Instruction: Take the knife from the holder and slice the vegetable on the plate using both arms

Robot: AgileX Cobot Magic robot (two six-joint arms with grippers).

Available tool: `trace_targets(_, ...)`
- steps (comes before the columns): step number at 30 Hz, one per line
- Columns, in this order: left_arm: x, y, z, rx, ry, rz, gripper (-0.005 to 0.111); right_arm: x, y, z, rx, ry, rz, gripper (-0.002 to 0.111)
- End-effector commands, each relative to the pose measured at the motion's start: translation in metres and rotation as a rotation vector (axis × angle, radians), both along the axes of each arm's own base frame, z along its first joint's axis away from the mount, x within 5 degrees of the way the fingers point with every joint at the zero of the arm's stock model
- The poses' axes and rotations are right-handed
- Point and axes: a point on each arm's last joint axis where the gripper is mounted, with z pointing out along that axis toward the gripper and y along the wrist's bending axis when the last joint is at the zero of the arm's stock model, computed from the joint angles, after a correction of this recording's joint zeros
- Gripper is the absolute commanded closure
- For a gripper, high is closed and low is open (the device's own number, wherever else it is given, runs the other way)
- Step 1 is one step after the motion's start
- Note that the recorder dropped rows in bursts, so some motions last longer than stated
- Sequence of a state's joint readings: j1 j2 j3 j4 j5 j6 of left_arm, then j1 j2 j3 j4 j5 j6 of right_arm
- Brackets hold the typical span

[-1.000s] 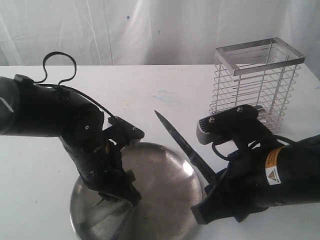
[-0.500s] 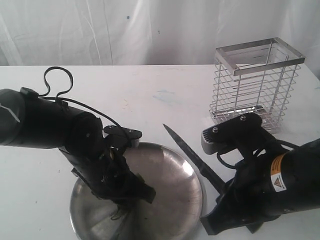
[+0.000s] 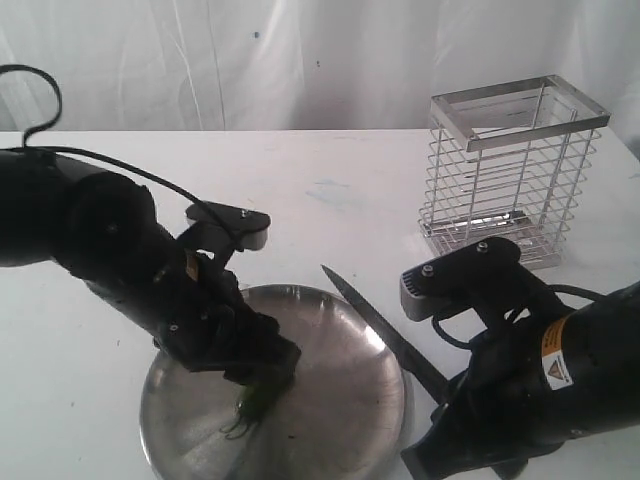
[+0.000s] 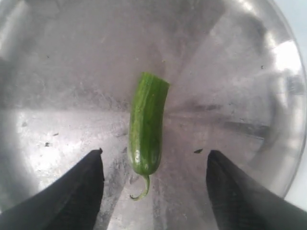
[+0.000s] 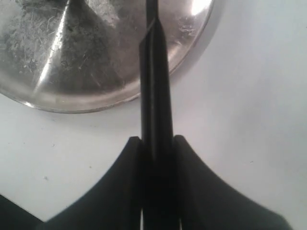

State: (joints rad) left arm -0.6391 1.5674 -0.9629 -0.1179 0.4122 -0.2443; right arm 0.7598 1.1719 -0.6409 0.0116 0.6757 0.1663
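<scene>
The vegetable (image 4: 144, 124), a short glossy green pod with a curled stem and one cut end, lies on the steel plate (image 4: 57, 72). My left gripper (image 4: 154, 154) hangs open just over it, with a finger on either side and neither touching. In the exterior view the left gripper (image 3: 262, 365) is low over the plate (image 3: 345, 400), and the vegetable (image 3: 255, 398) pokes out below it. My right gripper (image 5: 156, 139) is shut on the knife (image 5: 154, 96) at its black handle. The knife (image 3: 375, 325) points up and left across the plate's right rim. The wire holder (image 3: 510, 170) stands at the back right.
The white table (image 3: 330, 190) runs back to a white curtain. My right arm (image 3: 540, 380), with its yellow warning label, fills the front right corner. The left arm's cable (image 3: 40, 100) loops up at the far left.
My left gripper has spread its jaws wide, and the vegetable now lies free on the plate. The left arm rose a little over the plate. The knife tip came down and a little right.
</scene>
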Motion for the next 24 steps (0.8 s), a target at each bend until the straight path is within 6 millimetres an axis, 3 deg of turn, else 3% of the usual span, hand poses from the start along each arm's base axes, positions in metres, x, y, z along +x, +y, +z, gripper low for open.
trace_targets(1, -0.01, 0.01, 0.025, -0.002, -0.068, -0.016, 0.041, -0.001, 0.005, -0.004, 0.028, 0.032, 0.015, 0.108)
trace_targets(6, -0.013, 0.019, 0.041, 0.004, -0.134, 0.031, 0.041, 0.004, 0.015, -0.016, 0.045, 0.081, 0.025, 0.108)
trace_targets(16, -0.007, 0.016, 0.047, -0.055, -0.217, 0.047, 0.041, 0.016, 0.032, -0.043, 0.021, 0.082, 0.084, 0.108)
trace_targets(24, 0.001, 0.01, 0.034, -0.051, -0.204, 0.055, 0.041, 0.013, 0.048, -0.054, 0.029, 0.058, 0.135, 0.108)
